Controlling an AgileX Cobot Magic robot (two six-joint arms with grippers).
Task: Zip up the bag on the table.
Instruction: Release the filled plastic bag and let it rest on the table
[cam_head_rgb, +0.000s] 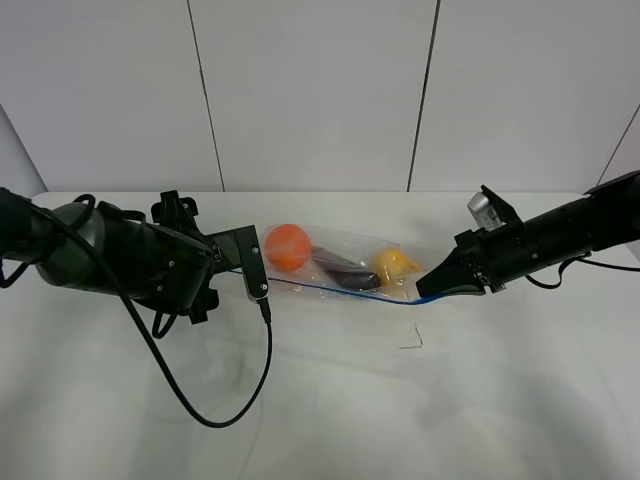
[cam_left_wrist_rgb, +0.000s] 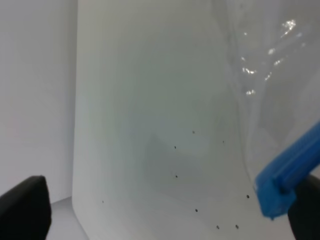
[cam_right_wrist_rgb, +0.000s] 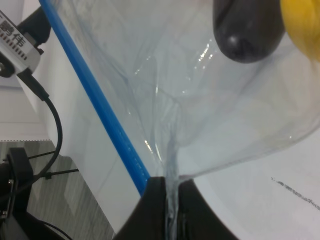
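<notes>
The clear bag (cam_head_rgb: 345, 262) lies mid-table (cam_head_rgb: 520, 400) with an orange ball, a dark purple piece and a yellow piece inside. Its blue zipper strip (cam_head_rgb: 340, 291) runs along the near edge. My left gripper (cam_head_rgb: 260, 280) is at the bag's left end. In the left wrist view this gripper (cam_left_wrist_rgb: 165, 210) is open, and the blue zipper end (cam_left_wrist_rgb: 287, 175) sits just beside one of its fingers (cam_left_wrist_rgb: 305, 212), not clamped. My right gripper (cam_head_rgb: 430, 287) is shut on the bag's right corner. The right wrist view shows its fingers (cam_right_wrist_rgb: 150, 210) pinching the clear plastic (cam_right_wrist_rgb: 210, 100) next to the blue strip (cam_right_wrist_rgb: 95, 100).
A black cable (cam_head_rgb: 215, 405) from the left arm loops over the table in front of the bag. A small dark mark (cam_head_rgb: 414, 340) lies on the table near the right gripper. Grey wall panels stand behind the table's far edge.
</notes>
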